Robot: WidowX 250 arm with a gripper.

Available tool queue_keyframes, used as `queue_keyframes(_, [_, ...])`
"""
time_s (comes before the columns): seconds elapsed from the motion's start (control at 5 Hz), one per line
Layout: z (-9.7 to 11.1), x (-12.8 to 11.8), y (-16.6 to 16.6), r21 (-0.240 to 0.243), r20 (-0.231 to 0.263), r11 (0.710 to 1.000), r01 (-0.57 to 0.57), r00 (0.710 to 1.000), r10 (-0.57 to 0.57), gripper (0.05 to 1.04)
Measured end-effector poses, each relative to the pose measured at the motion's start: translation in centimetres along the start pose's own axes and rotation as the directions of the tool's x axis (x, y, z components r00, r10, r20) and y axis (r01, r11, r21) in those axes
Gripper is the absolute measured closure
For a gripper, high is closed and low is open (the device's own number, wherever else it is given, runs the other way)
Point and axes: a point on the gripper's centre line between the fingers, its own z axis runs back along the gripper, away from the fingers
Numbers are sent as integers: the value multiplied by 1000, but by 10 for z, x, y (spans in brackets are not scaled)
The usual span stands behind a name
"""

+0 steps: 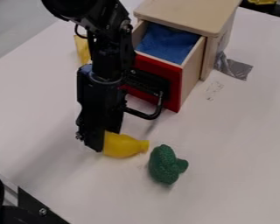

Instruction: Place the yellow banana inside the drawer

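Green toy vegetable (165, 164): set just beside the narrow tip of the banana, on the near side; any first sideways push toward it is best avoided, and the banana is better raised straight up.
Yellow banana (124, 145): seen on the near side of the open drawer, outside it, with its tip pointed to the view's right and its other end hidden at the tool; a firm hold should be confirmed before any lift.
Tool (99, 141): hung down at the banana's hidden end; whether the banana is grasped or merely met cannot be told.
White table (224, 153): open room is offered past the green toy toward the view's right, should a wider swing be wanted.
Red drawer front (173, 87): its top edge is the main barrier; the banana should be carried well above it, with room allowed for the drawer's own dark handle and mount, which are seen across this front.
Blue drawer lining (167, 43): the landing spot; the banana is best centred between the pale side walls, lowered gently, then let go.
Wooden cabinet (192, 13): part of the drawer is covered by its top, so the release should be kept toward the front, short of that overhang.
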Motion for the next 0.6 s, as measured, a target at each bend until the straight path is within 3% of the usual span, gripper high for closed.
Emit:
queue_keyframes(0.2, [14,-5,2,-35,17,999,32,999,-31,575])
queue_keyframes(0.6, [61,-11,15,-167,43,978,121,992,-115,575])
